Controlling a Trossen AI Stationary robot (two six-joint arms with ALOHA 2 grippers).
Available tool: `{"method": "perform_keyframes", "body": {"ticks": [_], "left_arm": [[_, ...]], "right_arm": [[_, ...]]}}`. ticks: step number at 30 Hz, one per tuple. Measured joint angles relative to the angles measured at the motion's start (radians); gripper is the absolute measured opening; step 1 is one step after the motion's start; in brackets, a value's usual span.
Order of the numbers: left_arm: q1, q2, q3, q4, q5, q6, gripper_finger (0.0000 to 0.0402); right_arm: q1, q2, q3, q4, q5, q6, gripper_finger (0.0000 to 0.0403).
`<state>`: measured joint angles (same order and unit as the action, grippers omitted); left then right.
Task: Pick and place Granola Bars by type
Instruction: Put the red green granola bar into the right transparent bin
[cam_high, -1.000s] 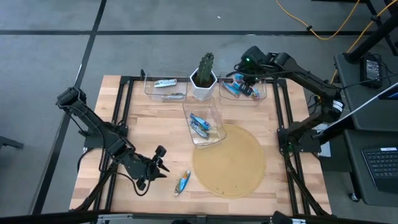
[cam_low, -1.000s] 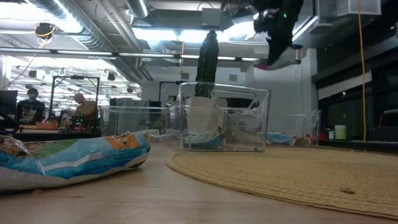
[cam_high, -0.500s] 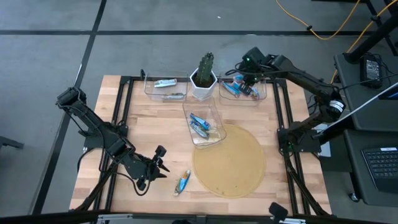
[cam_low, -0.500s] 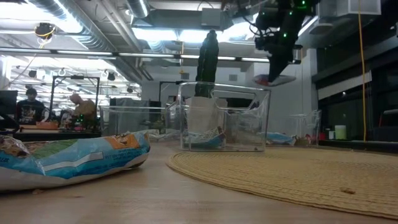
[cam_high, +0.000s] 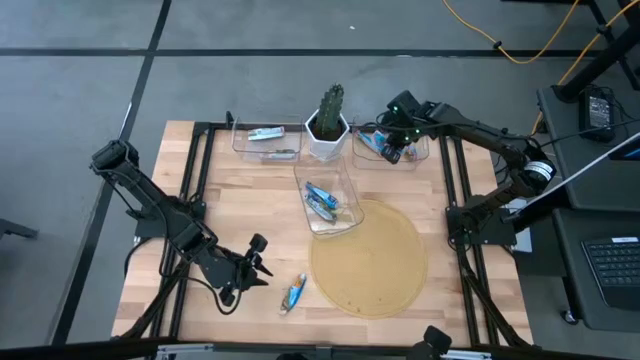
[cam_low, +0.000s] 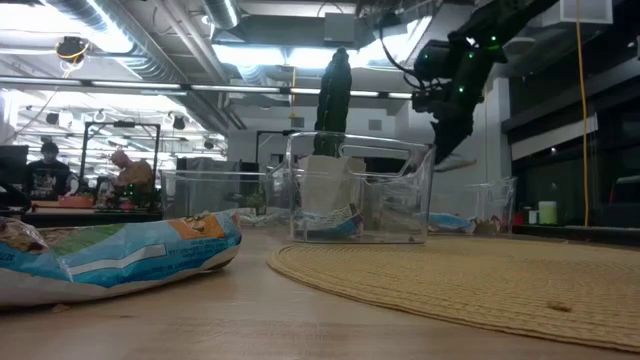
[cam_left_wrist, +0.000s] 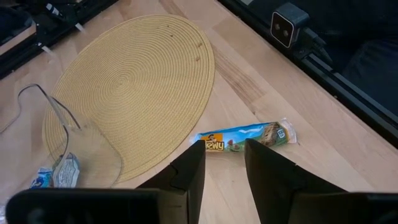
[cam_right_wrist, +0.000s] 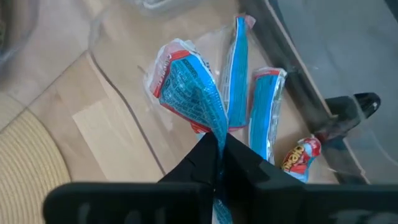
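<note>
Right gripper (cam_right_wrist: 219, 149) hangs over the clear bin (cam_high: 420, 152) at the table's far right, jaws clenched on the end of a blue-and-red wrapped granola bar (cam_right_wrist: 186, 84); its print is too crumpled to read, and three more bars (cam_right_wrist: 239, 68) lie in the bin below it. Left gripper (cam_left_wrist: 224, 163) hovers near the table's front left, jaws part open with nothing between them, just short of a blue bar (cam_left_wrist: 245, 137) lying on the wood beside the round woven mat (cam_left_wrist: 134, 87), its wrapper lettering reading "ewy". More bars lie in the middle bin (cam_high: 328, 200) and the far-left bin (cam_high: 265, 140), in front of and to the left of the potted cactus (cam_high: 329, 118).
</note>
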<state>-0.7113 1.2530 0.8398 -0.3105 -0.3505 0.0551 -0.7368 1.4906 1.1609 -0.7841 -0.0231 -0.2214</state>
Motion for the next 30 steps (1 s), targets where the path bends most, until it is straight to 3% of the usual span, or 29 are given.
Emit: {"method": "perform_keyframes", "body": {"ticks": [6, 30], "left_arm": [[0.000, 0.000, 0.000, 0.000, 0.000, 0.001, 0.0103], [0.000, 0.000, 0.000, 0.000, 0.000, 0.011, 0.0105]], "right_arm": [[0.000, 0.000, -0.036, 0.019, 0.000, 0.003, 0.0013], [-0.003, 0.000, -0.217, 0.208, -0.005, 0.011, 0.0018]]}}
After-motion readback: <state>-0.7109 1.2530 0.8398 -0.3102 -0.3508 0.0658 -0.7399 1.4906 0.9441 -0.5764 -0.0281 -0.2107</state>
